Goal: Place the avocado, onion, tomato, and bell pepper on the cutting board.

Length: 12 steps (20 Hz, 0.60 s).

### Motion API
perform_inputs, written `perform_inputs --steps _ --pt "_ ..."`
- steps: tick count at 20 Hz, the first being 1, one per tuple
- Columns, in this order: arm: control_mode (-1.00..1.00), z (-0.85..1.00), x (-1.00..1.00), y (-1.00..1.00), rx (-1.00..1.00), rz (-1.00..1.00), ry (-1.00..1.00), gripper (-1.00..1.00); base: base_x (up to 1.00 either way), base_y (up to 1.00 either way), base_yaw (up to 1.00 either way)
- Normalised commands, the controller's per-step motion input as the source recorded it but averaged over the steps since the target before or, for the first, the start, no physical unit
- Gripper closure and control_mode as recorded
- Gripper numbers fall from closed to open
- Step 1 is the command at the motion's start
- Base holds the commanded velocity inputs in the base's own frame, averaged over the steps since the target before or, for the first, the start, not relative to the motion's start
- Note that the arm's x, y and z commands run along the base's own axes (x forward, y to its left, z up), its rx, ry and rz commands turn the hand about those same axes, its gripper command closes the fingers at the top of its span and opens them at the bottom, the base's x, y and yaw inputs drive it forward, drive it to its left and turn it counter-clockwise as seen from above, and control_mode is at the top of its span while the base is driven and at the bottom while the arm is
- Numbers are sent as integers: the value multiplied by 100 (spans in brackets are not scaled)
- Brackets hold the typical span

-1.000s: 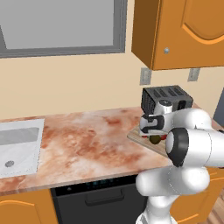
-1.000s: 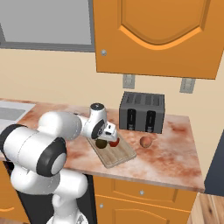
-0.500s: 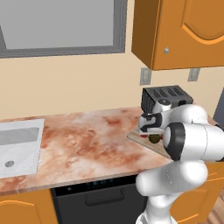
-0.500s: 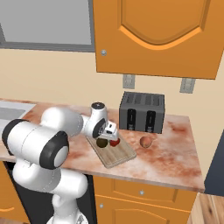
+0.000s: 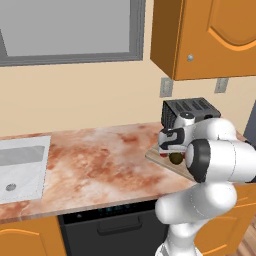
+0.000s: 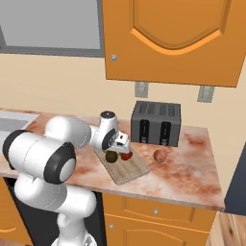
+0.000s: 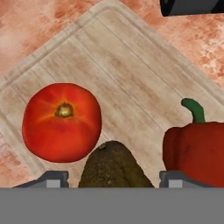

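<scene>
On the cutting board [image 7: 131,74], the avocado [image 7: 114,166] is seen between the parted fingers of the hand [image 7: 113,178], which are spread apart, apparently free of it. It is flanked by the tomato [image 7: 61,121] and bell pepper [image 7: 197,151]. The onion [image 6: 161,155] is left on the worktop [image 6: 192,158] beside the toaster [image 6: 156,123].
</scene>
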Motion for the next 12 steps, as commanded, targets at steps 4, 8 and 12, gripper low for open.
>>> perform_inputs --steps 4,8,12 --pt "-100 14 -3 0 0 0 0 -100 0 0 0" --pt "-100 14 0 0 0 0 0 -100 0 0 0" --pt "-100 40 -5 0 -1 0 -3 -100 0 0 0"
